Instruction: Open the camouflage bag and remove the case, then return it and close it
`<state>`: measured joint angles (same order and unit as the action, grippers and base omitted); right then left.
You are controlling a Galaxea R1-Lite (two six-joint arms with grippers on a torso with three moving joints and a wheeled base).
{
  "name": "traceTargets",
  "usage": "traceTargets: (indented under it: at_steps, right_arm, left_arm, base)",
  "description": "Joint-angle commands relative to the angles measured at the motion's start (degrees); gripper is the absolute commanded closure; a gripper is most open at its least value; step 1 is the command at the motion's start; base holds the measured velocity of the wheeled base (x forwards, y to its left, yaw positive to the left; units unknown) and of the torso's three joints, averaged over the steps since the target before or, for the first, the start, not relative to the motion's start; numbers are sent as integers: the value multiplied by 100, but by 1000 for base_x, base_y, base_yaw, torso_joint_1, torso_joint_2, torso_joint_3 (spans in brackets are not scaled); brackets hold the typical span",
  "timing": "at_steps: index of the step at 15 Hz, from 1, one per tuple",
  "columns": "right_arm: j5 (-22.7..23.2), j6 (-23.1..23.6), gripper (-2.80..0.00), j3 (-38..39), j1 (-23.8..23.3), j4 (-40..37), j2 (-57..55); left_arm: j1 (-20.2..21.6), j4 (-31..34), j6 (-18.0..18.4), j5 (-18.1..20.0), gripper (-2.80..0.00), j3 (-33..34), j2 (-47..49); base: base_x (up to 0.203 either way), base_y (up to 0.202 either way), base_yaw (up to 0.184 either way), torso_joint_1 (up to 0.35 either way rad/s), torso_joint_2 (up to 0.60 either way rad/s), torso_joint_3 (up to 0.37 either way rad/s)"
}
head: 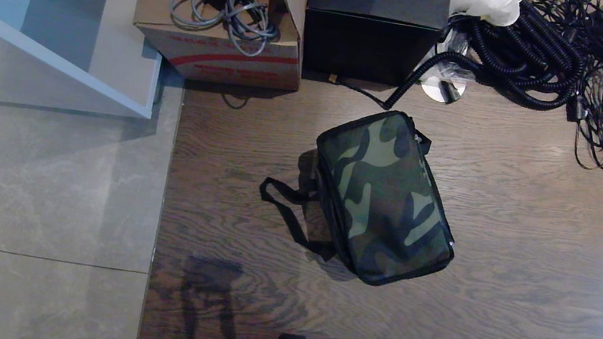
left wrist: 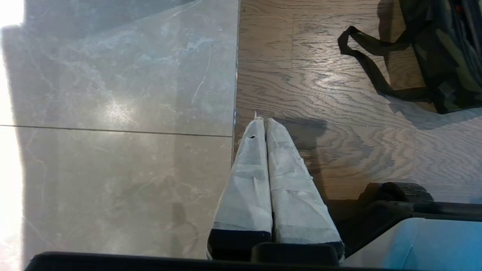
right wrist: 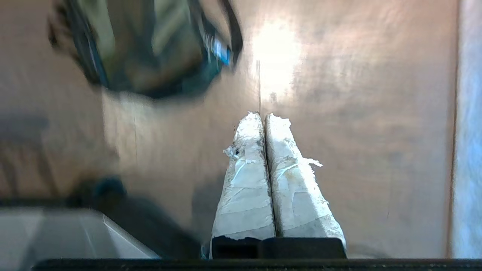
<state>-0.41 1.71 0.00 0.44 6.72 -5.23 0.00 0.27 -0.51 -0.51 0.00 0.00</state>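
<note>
Camouflage bag [head: 384,197], soft green-brown-black, lay zipped on wood floor [head: 533,258] | both tape-wrapped fingers [left wrist: 265,124] [right wrist: 263,116] pressed together, empty, apart from it

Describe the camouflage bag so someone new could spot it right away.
Find the brown wooden floor beside the grey tiles. The camouflage bag lies at its middle, zipped shut, in front of the black box. Only it has green-brown-black patches and a loose black strap.

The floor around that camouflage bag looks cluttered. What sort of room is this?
Probably a storeroom or a lab corner. A cardboard box with loose cables, a black cube box and a heap of tangled black cords line the wood floor behind the camouflage bag.
</note>
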Motion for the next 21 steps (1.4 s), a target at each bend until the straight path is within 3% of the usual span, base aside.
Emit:
traceTargets:
  at_steps: [1,21]
  right_arm:
    - [-12,-220,0,229,-26,30,505]
    - [-12,-241,0,229,-26,31,505]
  left_arm:
    - [0,0,-2,-2,0,0,0]
    - [0,0,-10,-2,0,0,0]
  base:
    - [0,0,0,0,0,0]
    - [0,0,0,0,0,0]
